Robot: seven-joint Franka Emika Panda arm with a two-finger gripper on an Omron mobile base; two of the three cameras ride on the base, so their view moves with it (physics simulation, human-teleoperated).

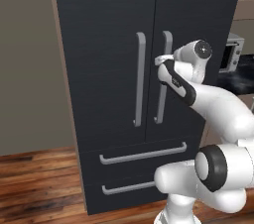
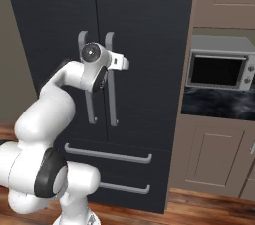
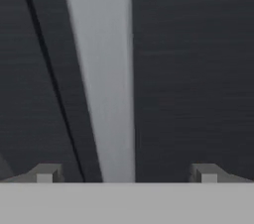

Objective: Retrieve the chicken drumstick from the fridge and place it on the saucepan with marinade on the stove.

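Flat, even rendered light is falling everywhere, no hard shadows. The fridge is reading dark and matte; its handle is blurring softly close up. No glare.

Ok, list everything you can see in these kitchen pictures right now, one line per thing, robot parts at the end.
fridge: one, black, tall, doors shut, centre of both base views
door handles: two, grey upright bars, side by side at the door seam
drawer handles: two, grey horizontal bars, on the lower drawers
microwave: one, silver with dark window, on the counter right of the fridge
counter: one, dark speckled top, under the microwave
cabinets: beige-brown, above and below the counter
floor: brown wood planks
arm: one, white with dark joints, in front of the fridge
fingers: two, light grey, open, either side of the right door handle
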